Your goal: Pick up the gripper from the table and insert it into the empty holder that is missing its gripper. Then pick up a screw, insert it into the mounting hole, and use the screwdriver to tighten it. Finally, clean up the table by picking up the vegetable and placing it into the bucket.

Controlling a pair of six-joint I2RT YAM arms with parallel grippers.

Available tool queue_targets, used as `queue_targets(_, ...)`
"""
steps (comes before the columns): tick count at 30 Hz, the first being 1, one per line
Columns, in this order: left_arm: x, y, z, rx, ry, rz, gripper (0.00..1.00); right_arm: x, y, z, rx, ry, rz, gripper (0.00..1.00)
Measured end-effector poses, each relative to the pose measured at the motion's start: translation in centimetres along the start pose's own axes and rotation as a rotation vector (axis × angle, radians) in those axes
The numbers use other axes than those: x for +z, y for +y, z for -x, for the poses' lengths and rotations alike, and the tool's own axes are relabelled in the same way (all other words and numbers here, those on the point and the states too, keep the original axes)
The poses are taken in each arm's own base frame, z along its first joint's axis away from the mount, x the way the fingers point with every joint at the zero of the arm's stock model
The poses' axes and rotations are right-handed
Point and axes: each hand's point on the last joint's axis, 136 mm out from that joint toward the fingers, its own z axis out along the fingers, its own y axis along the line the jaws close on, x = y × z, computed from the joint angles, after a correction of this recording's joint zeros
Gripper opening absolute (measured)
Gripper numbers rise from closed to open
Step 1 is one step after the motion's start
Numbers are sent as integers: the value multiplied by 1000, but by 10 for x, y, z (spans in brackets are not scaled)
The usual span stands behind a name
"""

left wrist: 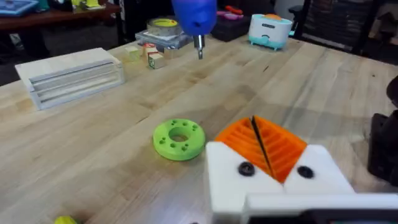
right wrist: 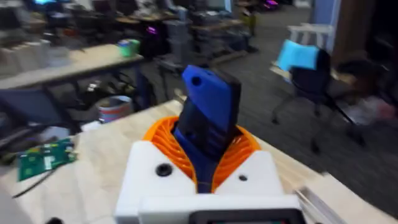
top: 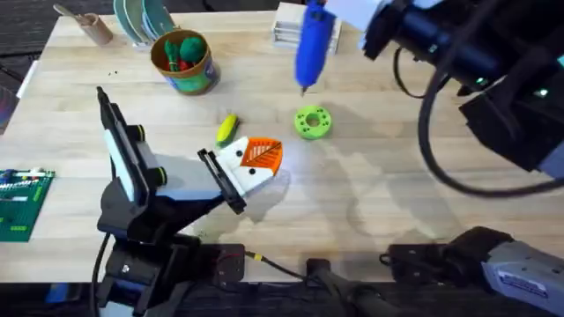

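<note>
Right gripper [right wrist: 205,168] is clamped on the screwdriver [top: 311,41], held above the table [top: 397,176] w/ bit pointing down near the green ring [top: 312,122]. Left gripper [top: 256,160] sits low, pads together, w/ nothing between. Vegetable [top: 226,129] lies just beside it; bucket [top: 183,60] is farther back.

Around the flat green plastic ring [top: 312,121] the pale wooden table [top: 397,194] is bare toward its right; the blue screwdriver [top: 311,44] hangs just behind it.
</note>
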Motion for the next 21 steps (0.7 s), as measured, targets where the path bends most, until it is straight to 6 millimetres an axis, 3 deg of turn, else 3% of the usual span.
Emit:
queue_targets(5, 0, 0, 0, 0, 0, 0, 4, 4, 52, 15, -30, -65, 186, 96)
queue_targets(13, 0, 0, 0, 0, 0, 0, 4, -2, 110, 24, -60, -166, 370, 92)
queue_targets(14, 0, 0, 0, 0, 0, 0, 4, 0, 128, 22, -60, -183, 428, 90)
queue_targets(21, 0, 0, 0, 0, 0, 0, 4, 13, 153, -2, -50, -178, 525, 87)
